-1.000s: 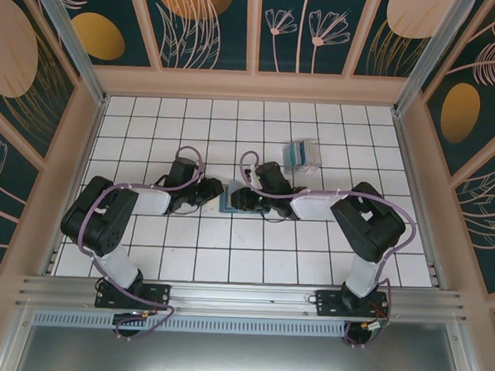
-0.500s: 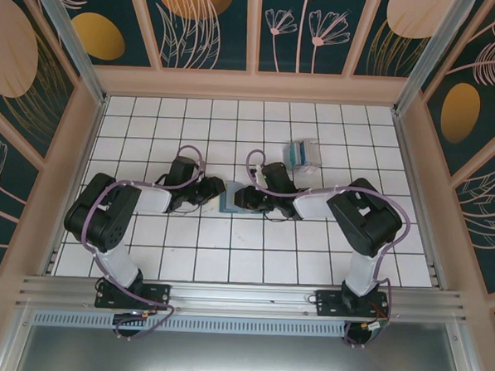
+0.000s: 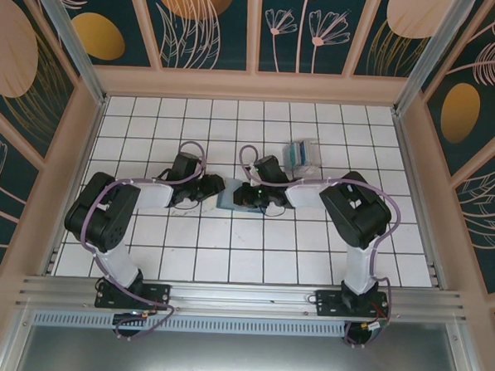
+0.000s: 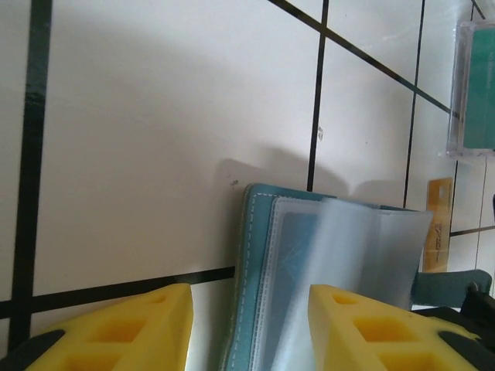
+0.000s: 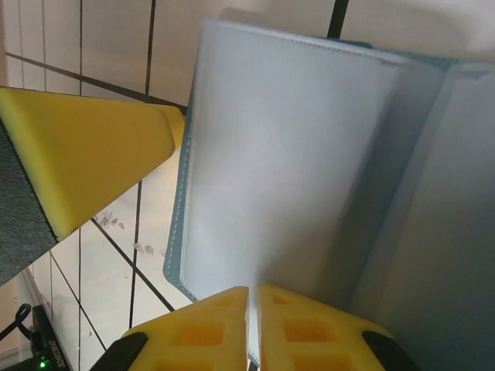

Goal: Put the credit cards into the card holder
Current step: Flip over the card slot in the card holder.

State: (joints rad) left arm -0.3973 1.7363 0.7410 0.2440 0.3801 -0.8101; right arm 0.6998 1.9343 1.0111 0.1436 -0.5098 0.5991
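The card holder [image 3: 228, 203] lies open on the white tiled table between both grippers. In the left wrist view its teal stitched edge and clear inner sleeves [image 4: 340, 255] run between the fingers of my left gripper [image 4: 249, 309], which is open and straddles that edge. My right gripper [image 5: 253, 297] is shut on a thin pale blue-grey leaf of the card holder [image 5: 286, 154], which stands raised. Teal credit cards [image 4: 481, 93] sit in a clear plastic box. A tan-orange card [image 4: 439, 224] lies on the table beyond the holder.
The clear plastic box [image 3: 301, 155] stands behind and to the right of the grippers. A yellow finger [image 5: 85, 147] of the left gripper is close at the left of the raised leaf. Wooden walls enclose the table [image 3: 311, 247] on three sides.
The right gripper's jaws have closed on the holder's leaf and its forearm has swung left. The left gripper has edged toward the holder and opened slightly.
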